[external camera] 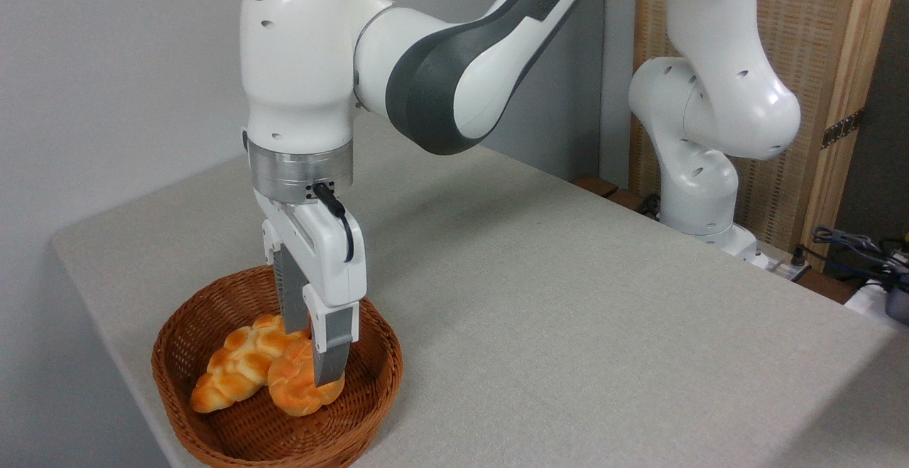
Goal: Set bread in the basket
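The round orange-golden bread [295, 388] lies low inside the brown wicker basket [177, 326] at the table's front left corner. It touches a longer, paler braided loaf [234, 367] to its left. My gripper [311, 358] reaches straight down into the basket. One finger stands in front of the bun, and the other is behind it, partly covering the braided loaf. The fingers are spread wide and still above the bun. The bun seems to rest on the basket floor or just above it.
The grey table [568, 326] stretches to the right and back of the basket. The arm's white base [710, 191] stands at the far right edge, with cables [852, 248] and a wooden screen behind it. The table's edge runs just left of the basket.
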`<state>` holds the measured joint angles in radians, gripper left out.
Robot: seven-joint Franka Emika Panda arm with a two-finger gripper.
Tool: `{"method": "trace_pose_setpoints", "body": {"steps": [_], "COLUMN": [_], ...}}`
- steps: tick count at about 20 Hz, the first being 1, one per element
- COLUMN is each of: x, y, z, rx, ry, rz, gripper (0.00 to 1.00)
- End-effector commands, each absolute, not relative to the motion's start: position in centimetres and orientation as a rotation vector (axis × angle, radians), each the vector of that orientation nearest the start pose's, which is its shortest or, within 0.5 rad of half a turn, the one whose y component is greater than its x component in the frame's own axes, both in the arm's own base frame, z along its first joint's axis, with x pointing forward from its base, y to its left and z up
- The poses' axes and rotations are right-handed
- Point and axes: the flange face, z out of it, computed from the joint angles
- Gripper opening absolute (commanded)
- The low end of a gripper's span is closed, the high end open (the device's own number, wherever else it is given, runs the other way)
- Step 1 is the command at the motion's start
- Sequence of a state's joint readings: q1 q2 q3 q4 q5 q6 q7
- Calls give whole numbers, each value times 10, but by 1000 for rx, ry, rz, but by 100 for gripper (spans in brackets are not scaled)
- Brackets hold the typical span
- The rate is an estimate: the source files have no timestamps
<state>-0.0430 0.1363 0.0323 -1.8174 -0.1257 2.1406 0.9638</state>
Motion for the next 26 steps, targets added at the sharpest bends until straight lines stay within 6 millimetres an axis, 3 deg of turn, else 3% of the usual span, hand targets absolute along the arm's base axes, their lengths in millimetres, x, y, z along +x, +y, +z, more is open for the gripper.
{"method": "trace_pose_setpoints", "body": {"steps": [1,6,9,11,15,20,26], "x": [600,547,530,523,524,544,551], "y": [-10,-14,-30,-38,-38,-45,-40], "z": [514,589,638,654,652,625,624], "rx": [-2873,-2946,-3028,-3032,-2979,-2946,-2941], "ry": [1352,1337,1197,1211,1163,1163,1152], "rz": [-322,-227,-141,-97,-40,10,-39], "gripper": [100,100,100,100,100,100,100]}}
